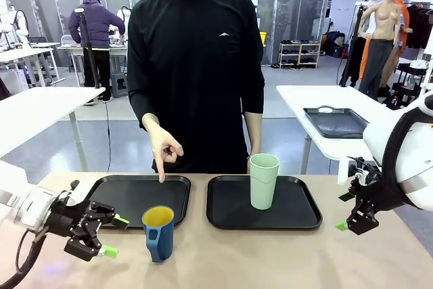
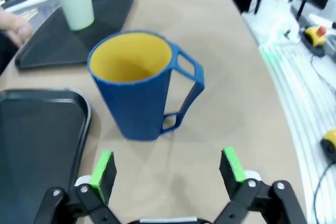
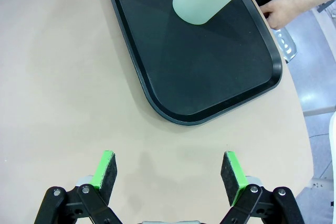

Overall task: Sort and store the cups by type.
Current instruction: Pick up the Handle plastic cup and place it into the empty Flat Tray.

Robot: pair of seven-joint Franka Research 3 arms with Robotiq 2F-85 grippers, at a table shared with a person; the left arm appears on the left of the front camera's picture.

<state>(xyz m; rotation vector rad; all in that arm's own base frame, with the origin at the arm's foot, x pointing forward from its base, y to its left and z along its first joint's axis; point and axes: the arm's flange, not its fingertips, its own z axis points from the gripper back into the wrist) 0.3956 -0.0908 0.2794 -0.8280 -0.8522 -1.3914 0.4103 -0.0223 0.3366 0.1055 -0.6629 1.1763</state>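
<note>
Your left end effector (image 1: pixel 115 236) sits low over the desk (image 1: pixel 257 262) with its jaws spread wide and nothing between them. The dark blue mug (image 1: pixel 158 233) stands upright just ahead of the green pads, apart from them. It is on the bare desk, close to the near edge of the left black tray (image 1: pixel 132 197) but not on it. In the left wrist view you look down into the mug's yellow inside, and its handle points to the picture's right.

The pale mint-green tumbler (image 1: pixel 264 181) stands upright on the right black tray (image 1: pixel 233 213), near that tray's middle. Nothing else is on either tray.

Your right end effector (image 1: pixel 344 211) hangs at the right end of the desk, also fully open and empty — well apart from the tumbler. In its own wrist view the two pads are over bare desk, near a rounded corner of the right tray, with the tumbler near the tray's middle.

A person in a black long-sleeved top stands at the far side. One hand (image 1: pixel 164 148) points its index finger straight down at the far rim of the left tray. The other hand (image 3: pixel 283 11) is by the desk's far edge, just beyond the right tray and near the tumbler.
</note>
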